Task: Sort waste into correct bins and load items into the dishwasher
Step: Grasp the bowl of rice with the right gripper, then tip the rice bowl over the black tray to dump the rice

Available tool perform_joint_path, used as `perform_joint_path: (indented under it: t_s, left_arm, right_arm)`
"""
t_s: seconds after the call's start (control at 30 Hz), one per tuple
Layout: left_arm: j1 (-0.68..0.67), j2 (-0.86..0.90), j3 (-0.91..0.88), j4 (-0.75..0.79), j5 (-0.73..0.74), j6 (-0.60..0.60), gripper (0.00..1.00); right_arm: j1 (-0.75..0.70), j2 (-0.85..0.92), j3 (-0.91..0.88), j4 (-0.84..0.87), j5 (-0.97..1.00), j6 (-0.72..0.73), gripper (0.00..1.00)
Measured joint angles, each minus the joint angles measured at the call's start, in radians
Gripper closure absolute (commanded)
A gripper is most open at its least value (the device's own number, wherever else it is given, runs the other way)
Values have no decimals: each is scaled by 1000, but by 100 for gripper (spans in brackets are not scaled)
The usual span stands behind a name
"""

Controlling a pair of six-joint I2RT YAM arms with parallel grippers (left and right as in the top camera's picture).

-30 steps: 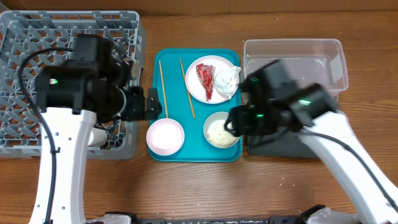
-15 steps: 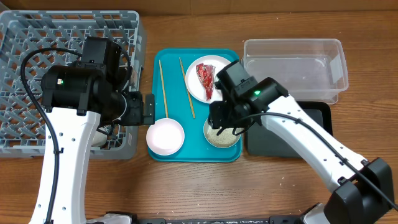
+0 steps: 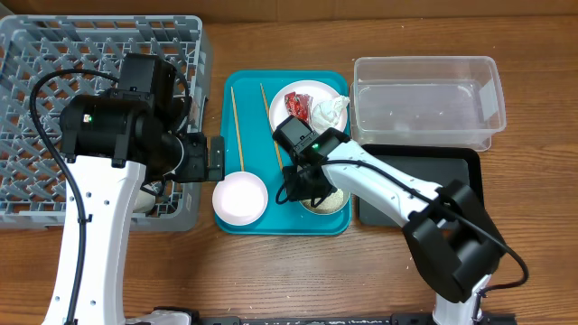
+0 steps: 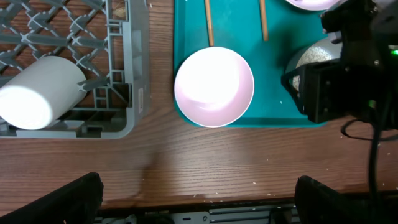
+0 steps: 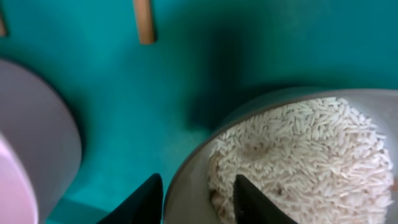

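Note:
The grey-green bowl (image 3: 330, 200) holds white rice (image 5: 311, 155) on the teal tray (image 3: 253, 86). My right gripper (image 3: 296, 185) is open and straddles the bowl's left rim (image 5: 186, 186), one finger outside and one over the rice. The white-pink plate (image 3: 310, 126) carries the red wrapper (image 3: 298, 102) and the white napkin (image 3: 330, 110). Two chopsticks (image 3: 237, 126) (image 3: 271, 122) lie on the tray. The pale pink bowl (image 3: 239, 199) (image 4: 213, 86) sits at the tray's front left. My left gripper (image 4: 199, 208) is open and empty beside the grey dish rack (image 3: 54, 63).
The clear tub (image 3: 424, 99) stands at the back right, with the black tray (image 3: 452, 194) in front of it. A white cup (image 4: 40, 99) lies in the rack's near corner. Bare wooden table runs along the front edge (image 3: 298, 271).
My right arm has swung left from over the black tray to the grey-green bowl and lowered onto its rim. My left arm has hardly moved.

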Motion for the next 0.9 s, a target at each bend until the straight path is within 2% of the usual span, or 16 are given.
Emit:
perform_joint_path:
  t_s: [0.17,0.3,0.57,0.77,0.9]
  left_arm:
    - [0,0,0,0,0,0,0]
    - [0,0,0,0,0,0,0]
    - [0,0,0,0,-3,0,0]
    - [0,0,0,0,-4,0,0]
    - [0,0,0,0,-4,0,0]
  right_arm:
    - [1,28,0,18,2,39,81]
    - [1,31,0,18,5,53,96]
    - [-1,3,37,-58,5,71,96]
    - [-45,-113,80,-83,-190,60,96]
    - [-160,-260,101,-154,-336,27,96]
